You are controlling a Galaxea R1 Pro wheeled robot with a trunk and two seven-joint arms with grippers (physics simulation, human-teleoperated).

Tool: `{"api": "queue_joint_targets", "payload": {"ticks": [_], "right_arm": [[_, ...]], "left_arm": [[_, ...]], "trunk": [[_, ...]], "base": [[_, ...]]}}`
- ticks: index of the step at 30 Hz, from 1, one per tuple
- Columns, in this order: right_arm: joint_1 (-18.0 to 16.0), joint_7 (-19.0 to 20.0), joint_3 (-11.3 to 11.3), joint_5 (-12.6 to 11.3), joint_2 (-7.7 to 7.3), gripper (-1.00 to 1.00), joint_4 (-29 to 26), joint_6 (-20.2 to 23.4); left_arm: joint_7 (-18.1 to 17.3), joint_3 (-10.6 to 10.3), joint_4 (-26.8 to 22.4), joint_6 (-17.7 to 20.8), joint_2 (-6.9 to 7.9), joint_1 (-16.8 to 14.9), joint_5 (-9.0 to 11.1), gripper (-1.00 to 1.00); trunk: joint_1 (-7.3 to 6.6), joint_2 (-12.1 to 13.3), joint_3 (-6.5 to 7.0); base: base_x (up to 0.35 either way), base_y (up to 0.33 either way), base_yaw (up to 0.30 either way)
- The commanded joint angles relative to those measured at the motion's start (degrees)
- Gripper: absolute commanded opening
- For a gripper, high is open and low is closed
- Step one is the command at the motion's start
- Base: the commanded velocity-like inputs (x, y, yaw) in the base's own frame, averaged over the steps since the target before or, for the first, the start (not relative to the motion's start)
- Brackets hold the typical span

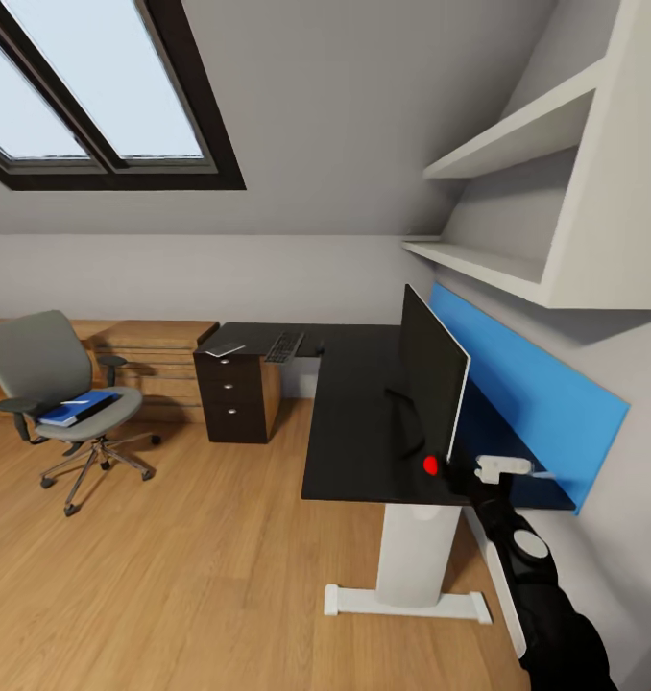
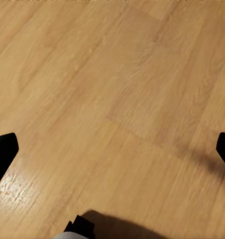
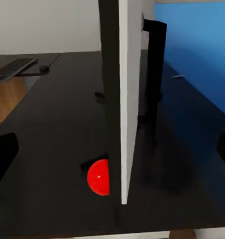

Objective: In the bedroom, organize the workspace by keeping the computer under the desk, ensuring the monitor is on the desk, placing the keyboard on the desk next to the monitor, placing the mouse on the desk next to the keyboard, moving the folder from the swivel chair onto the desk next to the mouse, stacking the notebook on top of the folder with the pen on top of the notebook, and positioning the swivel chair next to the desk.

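Soft, even daylight enters through the skylight [image 1: 95, 86] at the upper left of the head view, which keeps straight lines straight near its edges. The glossy desk [image 1: 354, 422] mirrors the monitor [image 1: 431, 384]. Faint shadows fall on the wood floor [image 2: 112, 99], with pale glare at lower left.

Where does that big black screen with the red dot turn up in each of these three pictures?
Head view: the monitor stands on the desk, right of centre, seen at a slant.
Right wrist view: the monitor is seen edge-on in the middle, black front, white back.
Left wrist view: not in it; wooden floor.
Shared landmark: the red dot at the screen's lower corner, large here.
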Motion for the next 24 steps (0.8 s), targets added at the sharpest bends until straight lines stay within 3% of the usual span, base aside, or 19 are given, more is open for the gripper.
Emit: {"api": "queue_joint_targets", "payload": {"ticks": [1,7,12,17,24], "right_arm": [[-0.03,1.41,-0.22,0.42,0.07,1.00,-0.08,0.21],[0.00,5.30,-0.44,0.41,0.13,1.00,0.16,-0.45],[0.16,5.68,-0.92,0.42,0.07,1.00,0.49,-0.60],[0.22,5.85,-3.50,0.36,0.13,1.00,0.52,-0.57],[0.21,5.85,-3.97,0.40,0.15,1.00,0.53,-0.59]], "left_arm": [[0.00,0.01,-0.10,-0.05,-0.03,0.02,0.35,1.00],[-0.06,0.00,-0.12,-0.05,-0.11,0.02,0.35,1.00],[-0.07,0.00,-0.10,-0.05,-0.11,0.02,0.36,1.00],[-0.07,0.00,-0.10,-0.05,-0.13,0.02,0.35,1.00],[-0.07,0.00,-0.10,-0.05,-0.12,0.02,0.35,1.00]], "trunk": [[0.02,-0.04,-0.06],[0.02,-0.04,-0.06],[0.02,-0.04,-0.06],[0.02,-0.04,-0.06],[0.02,-0.04,-0.06]], "base": [[0.132,0.000,0.000],[0.182,0.000,0.000],[0.103,-0.014,0.000],[0.122,-0.033,0.000],[0.139,-0.078,0.000]]}}
